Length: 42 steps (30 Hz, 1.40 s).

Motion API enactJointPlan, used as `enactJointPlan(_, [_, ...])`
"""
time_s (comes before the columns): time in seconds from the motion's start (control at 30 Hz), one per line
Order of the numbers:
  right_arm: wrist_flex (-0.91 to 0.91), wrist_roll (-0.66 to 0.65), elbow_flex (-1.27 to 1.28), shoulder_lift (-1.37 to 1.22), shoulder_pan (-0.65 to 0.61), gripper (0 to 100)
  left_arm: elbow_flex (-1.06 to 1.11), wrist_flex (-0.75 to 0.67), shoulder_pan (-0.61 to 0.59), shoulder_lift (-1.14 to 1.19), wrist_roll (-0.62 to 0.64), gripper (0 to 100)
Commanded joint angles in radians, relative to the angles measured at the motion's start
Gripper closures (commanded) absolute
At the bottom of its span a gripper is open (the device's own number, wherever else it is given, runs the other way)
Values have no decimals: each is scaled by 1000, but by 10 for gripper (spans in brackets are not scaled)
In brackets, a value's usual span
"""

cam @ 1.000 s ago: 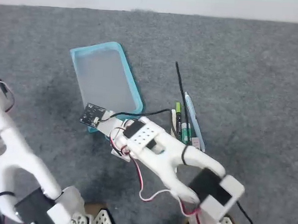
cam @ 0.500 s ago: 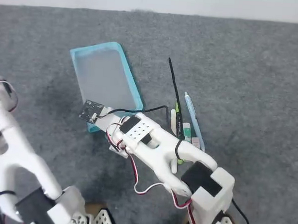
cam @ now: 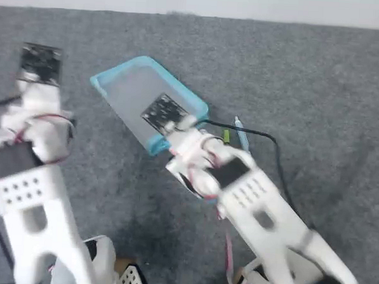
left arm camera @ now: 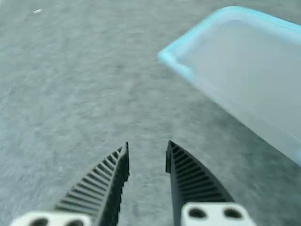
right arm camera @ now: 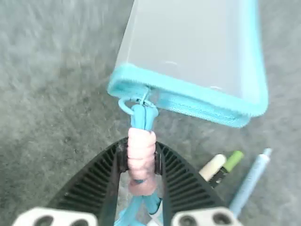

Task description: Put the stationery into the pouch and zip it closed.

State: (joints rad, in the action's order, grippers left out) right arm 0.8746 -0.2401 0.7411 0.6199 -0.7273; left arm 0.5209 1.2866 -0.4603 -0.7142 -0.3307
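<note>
The translucent pouch (cam: 130, 90) with a teal rim lies tilted at the middle of the grey mat. My right gripper (right arm camera: 139, 147) is shut on the pink zipper pull (right arm camera: 141, 157) at the pouch (right arm camera: 188, 52) corner nearest the arm. Just beyond the right arm (cam: 238, 183), a blue pen (cam: 241, 132) and a green marker (cam: 226, 136) poke out. The right wrist view shows the blue pen (right arm camera: 249, 183), a green marker (right arm camera: 233, 161) and a cream marker (right arm camera: 212, 167) beside the pouch. My left gripper (left arm camera: 147, 144) hangs open over bare mat, short of a pouch corner (left arm camera: 169, 59).
Grey carpet-like mat (cam: 319, 91) covers the table up to a pale back wall. A black cable (cam: 266, 136) loops from the right wrist over the pens. The left arm (cam: 30, 153) stands at the left, apart from the pouch.
The right arm has swung round and the pouch has turned with its near end dragged rightward. The left arm has risen and come forward toward the pouch. Most of the pens are now covered.
</note>
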Motion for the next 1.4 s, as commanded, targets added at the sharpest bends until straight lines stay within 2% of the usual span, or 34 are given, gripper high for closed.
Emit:
enactJointPlan(0.0, [35,-17,32,239,15,992,110,17,133,-166,11,873])
enactJointPlan(0.17, [62,-43,28,298,35,992,303,-98,288,-284,60,792])
enactJointPlan(0.27, [56,15,12,305,102,992,438,-232,368,-373,140,756])
enactJointPlan(0.33, [54,38,-6,306,143,992,518,-299,410,-434,143,755])
enactJointPlan(0.7, [31,49,26,294,151,992,576,-189,551,-654,178,753])
enactJointPlan(0.93, [38,77,29,294,70,992,645,-249,620,-654,204,753])
enactJointPlan(1.37, [59,78,26,294,42,992,722,-364,612,-652,235,753])
